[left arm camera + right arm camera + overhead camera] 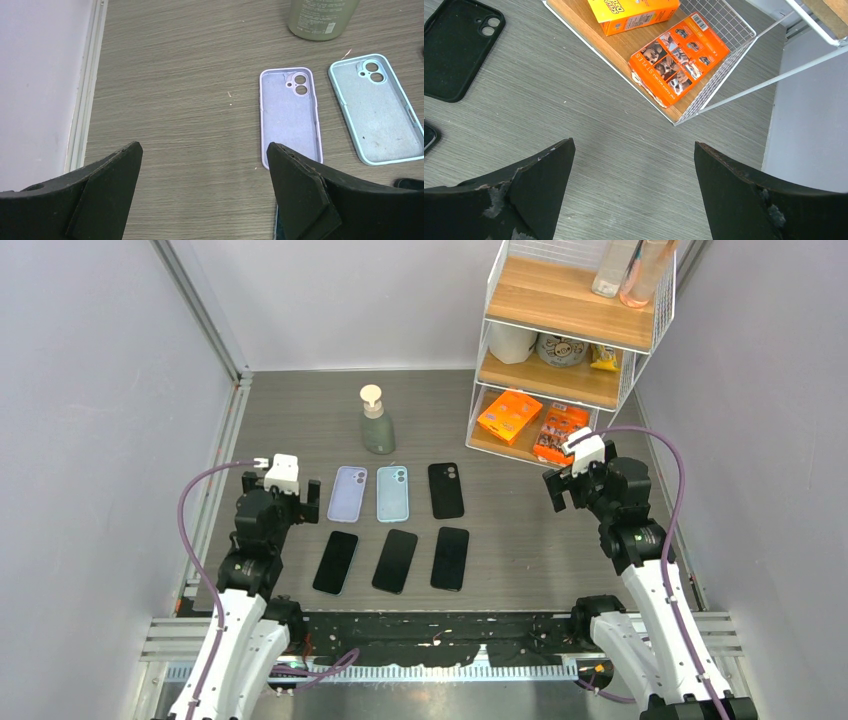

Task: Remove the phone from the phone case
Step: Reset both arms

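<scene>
Table (290,410) — 3 cases (347,494) (392,494) (445,490), 3 phones (335,562) (395,561) (450,558), bottle (377,425) behind — left fingers (110,185), right fingers (539,185) apart.

A grey wood-grain worktop (300,400) fills the booth, evenly lit. A white wire rack (560,300) with three wooden shelves stands at its far right corner, against the pale back wall (350,300) and the right wall (770,390). Opposite the rack, the left wall (90,420) meets the worktop along an aluminium rail (226,440). A metal post (200,310) marks the far corner on that side.
</scene>
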### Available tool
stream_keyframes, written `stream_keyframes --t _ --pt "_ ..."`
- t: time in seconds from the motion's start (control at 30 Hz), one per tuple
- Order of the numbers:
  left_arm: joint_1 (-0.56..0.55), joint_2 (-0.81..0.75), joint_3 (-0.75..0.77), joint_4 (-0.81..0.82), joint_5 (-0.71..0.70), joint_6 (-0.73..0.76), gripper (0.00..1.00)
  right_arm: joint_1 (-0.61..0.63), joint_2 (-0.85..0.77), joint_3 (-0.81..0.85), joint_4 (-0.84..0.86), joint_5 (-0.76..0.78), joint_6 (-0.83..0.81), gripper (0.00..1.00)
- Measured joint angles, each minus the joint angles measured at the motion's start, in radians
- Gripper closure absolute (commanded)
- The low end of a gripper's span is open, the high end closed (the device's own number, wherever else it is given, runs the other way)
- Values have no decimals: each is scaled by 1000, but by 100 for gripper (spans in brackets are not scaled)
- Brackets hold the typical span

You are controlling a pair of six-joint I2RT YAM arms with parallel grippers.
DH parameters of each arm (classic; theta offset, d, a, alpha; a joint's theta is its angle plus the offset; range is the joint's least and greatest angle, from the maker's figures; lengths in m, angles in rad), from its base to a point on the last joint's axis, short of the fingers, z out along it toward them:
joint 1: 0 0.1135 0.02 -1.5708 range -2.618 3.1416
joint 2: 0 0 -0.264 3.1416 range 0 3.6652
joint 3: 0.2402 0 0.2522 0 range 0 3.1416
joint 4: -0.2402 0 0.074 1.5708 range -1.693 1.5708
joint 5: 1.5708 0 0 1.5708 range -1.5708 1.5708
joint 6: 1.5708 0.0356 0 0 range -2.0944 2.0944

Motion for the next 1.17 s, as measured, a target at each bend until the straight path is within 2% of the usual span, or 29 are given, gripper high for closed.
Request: stream_keyframes --t 1.17 --pt "3 -68 -6 -17 127 -1 1 0 -14 0 -7 -53 -1 5"
